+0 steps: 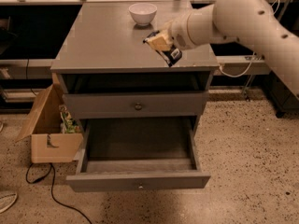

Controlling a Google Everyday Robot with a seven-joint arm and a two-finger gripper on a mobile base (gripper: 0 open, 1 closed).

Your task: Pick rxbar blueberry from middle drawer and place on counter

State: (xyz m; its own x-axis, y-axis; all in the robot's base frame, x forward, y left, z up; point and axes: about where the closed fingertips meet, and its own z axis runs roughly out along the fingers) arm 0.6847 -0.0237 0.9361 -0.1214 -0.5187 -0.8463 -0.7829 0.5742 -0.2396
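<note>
jaws over counter point(103, 41), gripping rxbar blueberry point(171, 55); long axis slanting down-right

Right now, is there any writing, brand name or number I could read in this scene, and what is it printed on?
Nothing here can be read as words.
Wrapper of the rxbar blueberry, held by the gripper above the counter: pale label patches, too blurred to read.
Colourful packet in the cardboard box on the floor: print too small to read.
White bowl: no markings visible.
</note>
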